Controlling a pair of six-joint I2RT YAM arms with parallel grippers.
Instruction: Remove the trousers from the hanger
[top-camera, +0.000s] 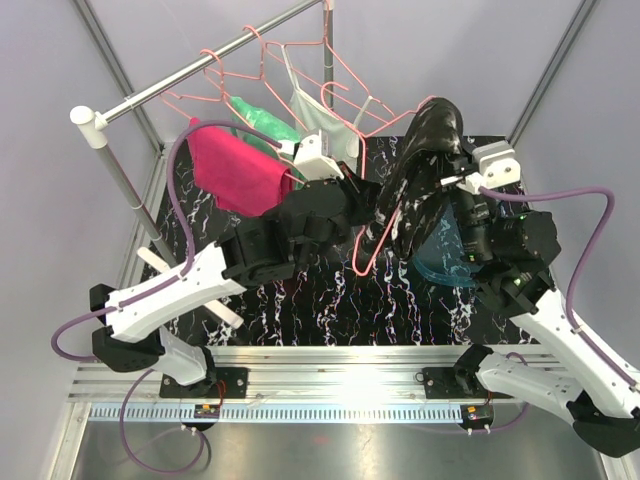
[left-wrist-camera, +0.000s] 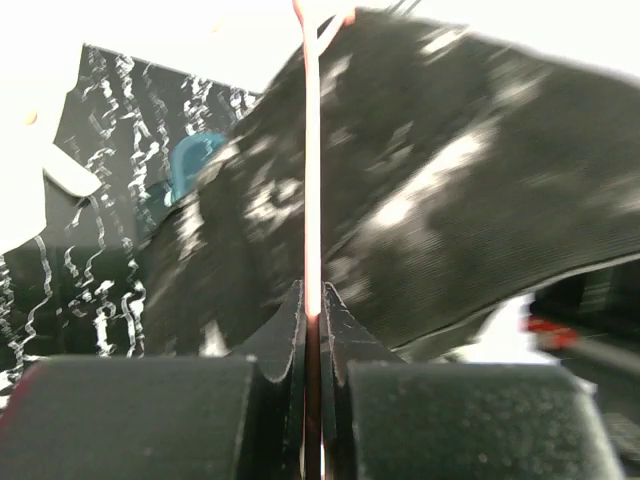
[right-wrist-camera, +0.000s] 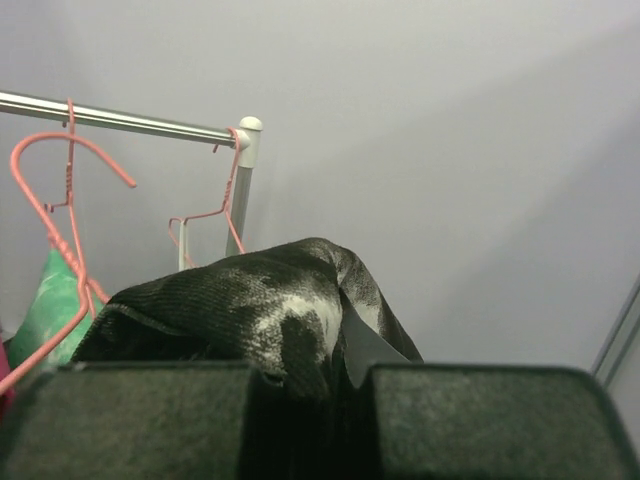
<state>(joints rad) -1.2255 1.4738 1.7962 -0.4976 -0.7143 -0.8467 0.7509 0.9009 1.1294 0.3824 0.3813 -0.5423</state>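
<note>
In the top view, the black marbled counter (top-camera: 300, 300) fills the middle, and a metal rail (top-camera: 200, 62) crosses above it from 9 o'clock up to 12 o'clock. The black trousers (top-camera: 425, 165) with white speckles hang between the claws, lifted over the counter's 2 o'clock quarter. Their long axis slopes from a bunched peak at 1 o'clock down to a loose end near the middle. The magenta trousers (top-camera: 235, 172) and the green trousers (top-camera: 262, 122) are draped on hangers on the rail at 10 to 11 o'clock. Open counter shows at 6 o'clock, between the arms, and a teal item (top-camera: 440, 262) lies at 4 o'clock below the black cloth. A pink hanger (top-camera: 362, 258) dangles through the black trousers. The left claw (left-wrist-camera: 312, 300) is pinched tight on its wire. The right claw (right-wrist-camera: 320, 370) is clamped on the trousers' upper fold.
</note>
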